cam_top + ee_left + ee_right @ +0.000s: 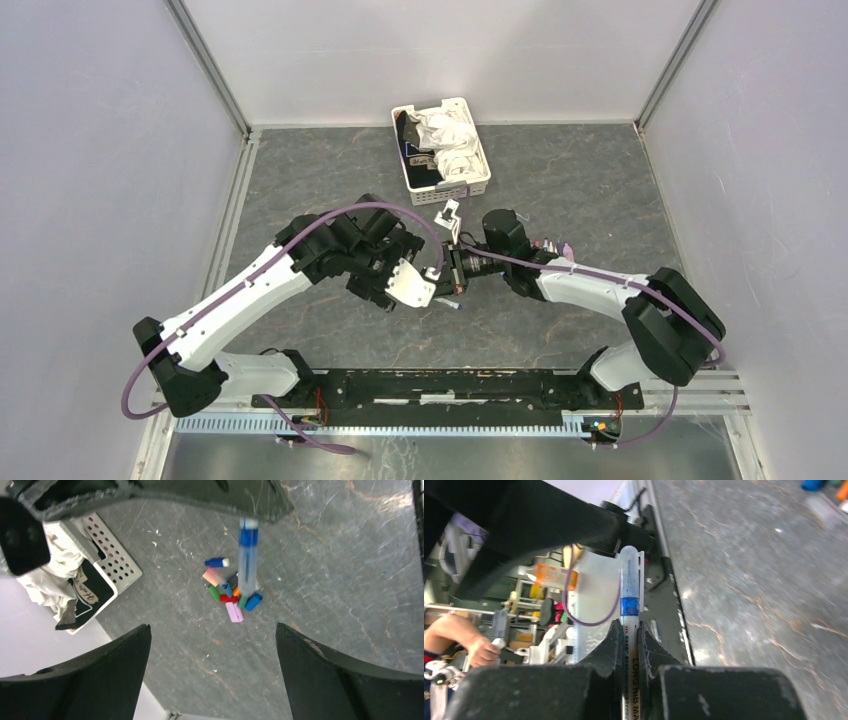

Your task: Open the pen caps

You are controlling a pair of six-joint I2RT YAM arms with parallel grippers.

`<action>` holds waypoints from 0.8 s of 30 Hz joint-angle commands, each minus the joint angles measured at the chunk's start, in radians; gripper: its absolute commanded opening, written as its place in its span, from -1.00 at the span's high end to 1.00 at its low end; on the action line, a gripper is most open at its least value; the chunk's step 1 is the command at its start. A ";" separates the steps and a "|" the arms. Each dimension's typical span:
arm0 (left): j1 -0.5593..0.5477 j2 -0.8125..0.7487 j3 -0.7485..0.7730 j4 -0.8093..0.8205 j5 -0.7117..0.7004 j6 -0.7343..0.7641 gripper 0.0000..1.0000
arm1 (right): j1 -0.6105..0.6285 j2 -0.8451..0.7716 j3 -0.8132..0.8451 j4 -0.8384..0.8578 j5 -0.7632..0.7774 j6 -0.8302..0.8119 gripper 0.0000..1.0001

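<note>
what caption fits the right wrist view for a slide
Right gripper shut on a white-barrelled pen, its clear cap still on, over the grey table

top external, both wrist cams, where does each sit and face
top external: above and behind the bases, looking down on the table; both arms show.
left wrist: on the left arm, looking down at the pen caps; its open left gripper shows at the bottom.
right wrist: on the right arm, looking along the right gripper, shut on a pen, past the table edge.
shared: both wrist views show that pen.
</note>
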 commanded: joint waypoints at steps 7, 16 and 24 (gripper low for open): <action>-0.034 -0.045 -0.099 0.147 0.108 -0.098 -0.81 | 0.032 0.108 0.108 0.330 -0.071 0.222 1.00; -0.037 -0.025 -0.118 0.170 0.082 -0.082 0.54 | 0.035 0.189 0.173 0.443 -0.050 0.318 1.00; -0.037 -0.036 -0.113 0.177 0.095 -0.050 0.95 | 0.078 0.214 0.253 0.347 -0.104 0.214 0.18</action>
